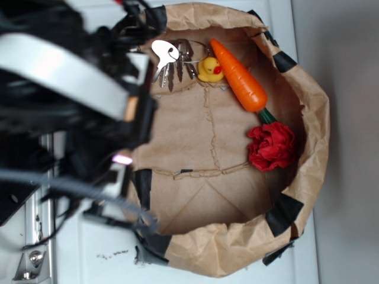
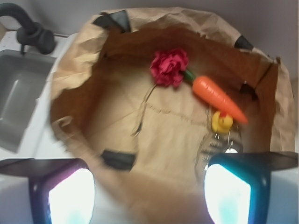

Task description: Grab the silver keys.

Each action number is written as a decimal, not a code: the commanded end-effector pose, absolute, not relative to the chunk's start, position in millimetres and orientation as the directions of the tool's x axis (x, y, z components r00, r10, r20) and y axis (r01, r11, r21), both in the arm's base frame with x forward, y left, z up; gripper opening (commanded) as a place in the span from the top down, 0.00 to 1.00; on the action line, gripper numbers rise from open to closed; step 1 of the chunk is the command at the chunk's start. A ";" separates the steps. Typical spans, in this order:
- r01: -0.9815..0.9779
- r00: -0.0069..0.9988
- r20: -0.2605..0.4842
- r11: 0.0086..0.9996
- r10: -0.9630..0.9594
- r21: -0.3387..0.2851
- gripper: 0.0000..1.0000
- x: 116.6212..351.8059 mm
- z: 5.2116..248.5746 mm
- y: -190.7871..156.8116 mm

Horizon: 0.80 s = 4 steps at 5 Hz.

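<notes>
The silver keys (image 1: 173,61), with a glossy white oval tag, lie on the floor of a brown paper bag (image 1: 311,171) against its rim, right beside a yellow duck. In the wrist view the keys (image 2: 219,145) show just beyond my right fingertip (image 2: 229,193) and are partly hidden by it. My gripper (image 2: 149,196) is open and empty, jaws wide apart. It hovers over the bag's near rim, short of the keys. In the exterior view the black arm (image 1: 71,89) covers the bag's left side, and the fingers are hard to make out there.
A yellow rubber duck (image 1: 209,69) touches the keys. An orange carrot (image 1: 240,77) and a red fabric flower (image 1: 271,146) lie further along the bag wall. Black tape patches (image 1: 287,213) mark the crumpled rim. A grey sink (image 2: 18,93) lies left of the bag.
</notes>
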State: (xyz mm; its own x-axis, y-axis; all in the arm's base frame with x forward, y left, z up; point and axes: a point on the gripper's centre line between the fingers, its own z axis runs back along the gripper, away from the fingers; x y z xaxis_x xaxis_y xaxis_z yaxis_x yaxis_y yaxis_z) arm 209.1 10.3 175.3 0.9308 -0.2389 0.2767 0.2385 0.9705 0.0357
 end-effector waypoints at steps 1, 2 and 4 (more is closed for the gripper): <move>0.217 0.925 0.308 0.975 -0.221 0.048 0.00 213.1 183.4 13.5; 0.217 0.925 0.308 0.975 -0.221 0.048 0.00 213.1 183.4 13.5; 0.152 0.944 0.288 0.986 -0.164 0.062 0.00 264.3 113.7 35.0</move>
State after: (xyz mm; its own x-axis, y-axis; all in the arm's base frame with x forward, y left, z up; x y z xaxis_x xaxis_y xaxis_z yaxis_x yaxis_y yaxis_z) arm 261.1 29.9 102.8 0.9473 -0.1911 0.2570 0.1843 0.9816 0.0506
